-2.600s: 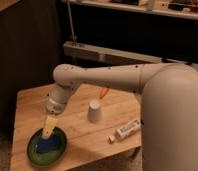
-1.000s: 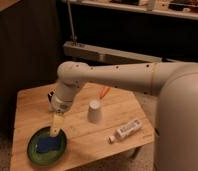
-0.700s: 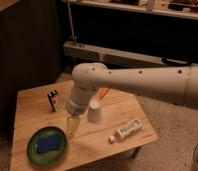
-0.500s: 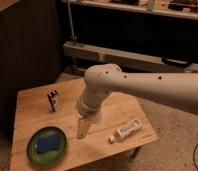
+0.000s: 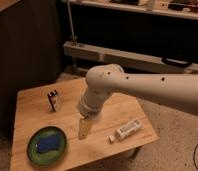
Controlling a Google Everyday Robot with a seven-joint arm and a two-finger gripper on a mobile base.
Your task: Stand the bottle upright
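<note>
The bottle [image 5: 127,130] is slim and white with a darker label band and a small white cap. It lies on its side near the right front of the wooden table [image 5: 32,110]. My gripper [image 5: 84,129] hangs from the white arm over the middle front of the table, left of the bottle and apart from it. The white paper cup is hidden behind the arm.
A small dark-and-white box [image 5: 53,99] stands at the back left of the table. A green plate [image 5: 46,145] with a blue thing on it sits at the front left. A dark cabinet stands to the left, a shelf unit behind.
The arm has swung right, from over the green plate to the middle front of the table, closer to the bottle. It now covers the cup. The bottle has not moved.
</note>
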